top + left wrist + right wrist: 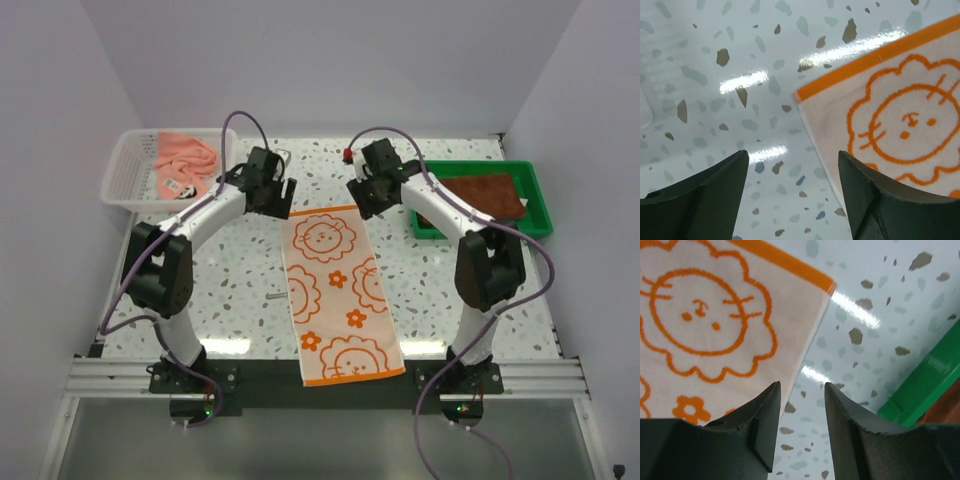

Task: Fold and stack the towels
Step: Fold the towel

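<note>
Both far corners of the flat-spread orange-flowered towel (335,290) sit beneath empty pincers: left gripper (792,156) gaping wide, right gripper (802,386) parted less. Salmon towel (186,162) lies left of it, brown towel (486,193) right.

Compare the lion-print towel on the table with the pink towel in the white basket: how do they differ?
The lion-print towel lies spread flat on the table; the pink towel sits crumpled in the white basket. The lion-print towel is white with orange lions and flowers; the pink towel is salmon with a black-and-white design. Neither is folded yet.
</note>
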### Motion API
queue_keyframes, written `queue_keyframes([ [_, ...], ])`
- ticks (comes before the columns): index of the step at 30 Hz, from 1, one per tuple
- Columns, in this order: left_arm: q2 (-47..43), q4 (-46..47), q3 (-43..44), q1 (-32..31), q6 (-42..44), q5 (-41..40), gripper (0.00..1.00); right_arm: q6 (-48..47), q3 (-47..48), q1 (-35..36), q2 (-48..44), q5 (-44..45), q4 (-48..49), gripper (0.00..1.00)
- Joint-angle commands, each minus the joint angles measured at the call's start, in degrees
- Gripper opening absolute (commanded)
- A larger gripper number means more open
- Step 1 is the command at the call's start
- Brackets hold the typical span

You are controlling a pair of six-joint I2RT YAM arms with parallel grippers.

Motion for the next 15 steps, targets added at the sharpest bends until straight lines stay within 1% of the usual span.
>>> queue_keyframes([
  [1,5.37,1.56,6.76,2.03,8.57,3.03,0.76,-8.44,7.39,-2.39,5.33,-3.41,3.16,0.44],
  [3,7.82,2.35,8.44,2.3,10.6,3.9,0.72,-10.54,9.87,-3.27,9.11,-3.24,2.63,0.41],
  [4,8.54,2.44,8.7,2.39,13.31,4.09,0.71,-11.08,11.97,-3.54,10.27,-4.28,2.54,0.4],
  [5,9.24,2.62,9.31,2.39,14.12,4.09,0.7,-11.52,13.12,-3.72,11.41,-4.99,2.63,0.4],
  [10,13.46,4.46,10.64,3.09,17.9,5.93,0.7,-12.84,21.02,-4.42,19.15,-6.58,1.67,0.4],
  [11,14.07,4.46,11.51,3.35,18.51,7.41,0.7,-12.93,22.09,-4.51,21.68,-7.1,1.4,0.4],
  [15,16.8,4.11,13.71,4.15,20.01,8.39,0.7,-13.11,26.48,-4.86,26.09,-8.59,0.52,0.4],
])
